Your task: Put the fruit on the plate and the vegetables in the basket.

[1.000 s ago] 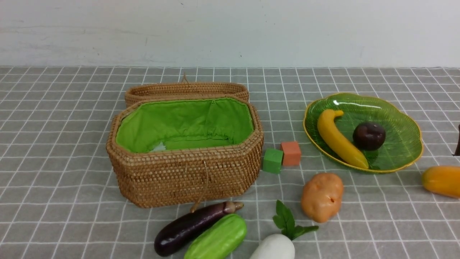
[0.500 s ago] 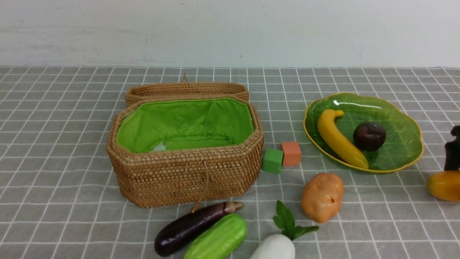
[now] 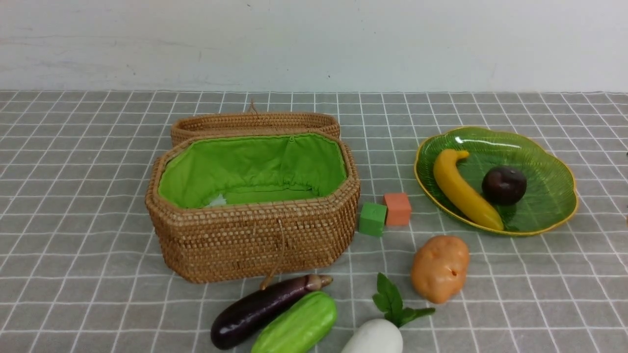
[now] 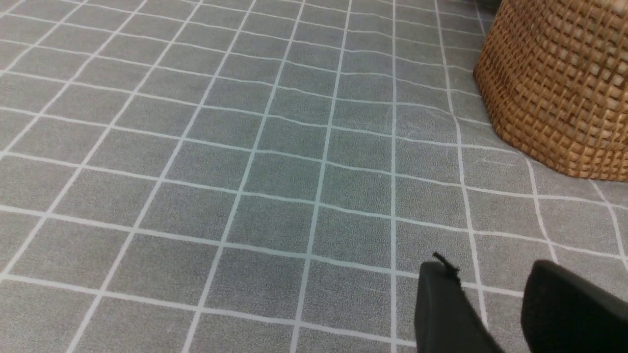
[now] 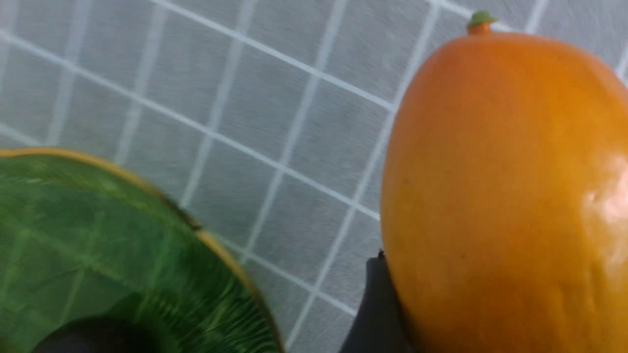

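Note:
The orange-yellow mango (image 5: pixel 500 186) fills the right wrist view. My right gripper (image 5: pixel 500 274) is shut on it, with one dark finger (image 5: pixel 373 309) pressed to its side, beside the green plate's rim (image 5: pixel 216 240). Neither shows in the front view. There the plate (image 3: pixel 539 201) holds the banana (image 3: pixel 461 191) and the maroon plum (image 3: pixel 504 185). The open basket (image 3: pixel 255 235) stands at centre left. In front of it lie the eggplant (image 3: pixel 260 309), cucumber (image 3: pixel 297 326), radish (image 3: pixel 373 338) and potato (image 3: pixel 440 267). My left gripper (image 4: pixel 485 274) hangs open over bare cloth near the basket wall (image 4: pixel 559 88).
A green cube (image 3: pixel 372 219) and an orange cube (image 3: pixel 397 209) sit between the basket and the plate. The basket's wicker lid (image 3: pixel 255 122) lies open behind it. A grey checked cloth (image 3: pixel 73 220) covers the table up to the white wall.
The mango lay at the right edge of the cloth. My right gripper came to it, and both have since gone from the front view.

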`<state>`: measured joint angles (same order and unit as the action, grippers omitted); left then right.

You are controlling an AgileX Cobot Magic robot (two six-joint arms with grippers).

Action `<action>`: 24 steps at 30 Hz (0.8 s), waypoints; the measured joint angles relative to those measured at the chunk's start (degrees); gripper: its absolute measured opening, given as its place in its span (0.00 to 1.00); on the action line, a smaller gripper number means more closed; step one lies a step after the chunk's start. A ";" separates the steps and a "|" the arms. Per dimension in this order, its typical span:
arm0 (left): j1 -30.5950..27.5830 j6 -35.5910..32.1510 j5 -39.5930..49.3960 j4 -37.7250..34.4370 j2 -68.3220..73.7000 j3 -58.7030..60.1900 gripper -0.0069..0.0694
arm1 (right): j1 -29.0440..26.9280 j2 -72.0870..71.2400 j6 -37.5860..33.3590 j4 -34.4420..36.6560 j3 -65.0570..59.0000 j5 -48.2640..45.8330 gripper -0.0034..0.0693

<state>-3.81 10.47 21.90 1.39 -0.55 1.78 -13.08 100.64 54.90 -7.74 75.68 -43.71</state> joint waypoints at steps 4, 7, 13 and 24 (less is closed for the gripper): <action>0.00 0.00 0.00 0.00 0.00 0.00 0.40 | 1.97 -5.78 -21.03 5.31 0.15 6.80 0.76; 0.00 0.00 0.00 0.00 0.00 0.00 0.40 | 4.27 -6.33 -34.57 9.77 1.14 9.19 0.76; 0.00 0.00 0.00 0.00 0.00 0.00 0.40 | 9.11 0.78 -54.90 18.13 5.56 12.88 0.76; 0.00 0.00 0.00 0.00 0.00 0.00 0.40 | 9.12 11.05 -55.94 14.54 8.52 9.44 0.85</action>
<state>-3.81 10.47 21.90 1.39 -0.55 1.78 -3.97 111.70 -1.04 6.80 84.20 -34.27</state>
